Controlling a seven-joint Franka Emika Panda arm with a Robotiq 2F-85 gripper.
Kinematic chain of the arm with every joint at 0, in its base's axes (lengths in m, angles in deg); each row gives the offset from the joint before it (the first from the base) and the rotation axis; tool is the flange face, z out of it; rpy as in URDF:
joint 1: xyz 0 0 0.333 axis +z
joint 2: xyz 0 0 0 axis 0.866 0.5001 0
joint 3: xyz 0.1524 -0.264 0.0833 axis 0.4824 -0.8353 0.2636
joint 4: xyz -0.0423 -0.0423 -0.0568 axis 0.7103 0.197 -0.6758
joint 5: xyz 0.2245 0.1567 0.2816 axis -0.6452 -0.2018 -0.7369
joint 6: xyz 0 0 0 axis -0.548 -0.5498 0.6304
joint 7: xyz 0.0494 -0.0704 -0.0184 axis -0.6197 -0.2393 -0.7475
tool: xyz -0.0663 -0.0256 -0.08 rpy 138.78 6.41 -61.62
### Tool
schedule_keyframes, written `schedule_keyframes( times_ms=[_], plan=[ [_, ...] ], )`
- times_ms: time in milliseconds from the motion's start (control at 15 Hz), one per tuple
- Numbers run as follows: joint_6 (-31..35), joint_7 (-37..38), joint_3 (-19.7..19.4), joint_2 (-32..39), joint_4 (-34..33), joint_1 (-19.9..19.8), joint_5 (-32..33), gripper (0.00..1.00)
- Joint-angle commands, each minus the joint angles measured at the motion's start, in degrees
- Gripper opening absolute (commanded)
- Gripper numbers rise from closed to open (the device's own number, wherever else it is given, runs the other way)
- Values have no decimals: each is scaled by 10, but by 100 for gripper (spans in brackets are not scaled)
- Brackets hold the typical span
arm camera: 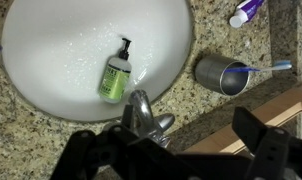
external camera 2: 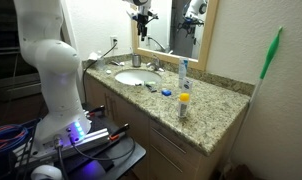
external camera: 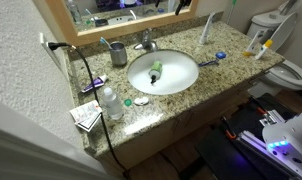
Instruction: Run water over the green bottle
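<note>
Gripper (arm camera: 166,135): fingers spread wide, empty, hanging directly above faucet (arm camera: 141,110). Green bottle (arm camera: 116,72): lying on side in white sink basin (arm camera: 51,90), just beyond faucet spout, dark pump top pointing away from faucet. Droplets on basin wall past bottle. Grey metal cup (arm camera: 219,73): on counter (arm camera: 241,40) beside faucet, toothbrush (arm camera: 273,68) inside. Clear bottle (external camera: 111,100): on counter, well apart from faucet.

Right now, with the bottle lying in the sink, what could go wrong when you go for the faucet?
1. The green bottle lies slightly to one side of the faucet, so the stream may miss it.
2. The metal cup stands close by; the open pincer could knock it over on the way down.
</note>
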Motion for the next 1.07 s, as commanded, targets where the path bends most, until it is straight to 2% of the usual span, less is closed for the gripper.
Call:
schedule_keyframes(
  times_ms=[0, 67, 267, 333, 400, 467, 533, 667, 800, 867, 1000],
  plan=[
    [-15, -2, 2, 10, -4, 2, 20, 100],
    [-40, -25, 0, 24, -13, 2, 54, 100],
    [-57, -47, -4, 48, -33, 6, 144, 100],
    [-48, -61, -2, 61, -44, 9, 169, 100],
    [-10, -51, -5, 73, -49, 14, 202, 100],
    [52, 12, -8, 84, -52, 20, 206, 100],
    [4, -23, -4, 55, -26, 11, 182, 100],
    [44, 1, -7, 73, -38, 18, 195, 100],
    [47, 6, -8, 79, -44, 21, 196, 100],
    [43, -10, -10, 93, -49, 24, 218, 100],
    [54, -64, -5, 118, -66, 19, 221, 100]
  ],
)
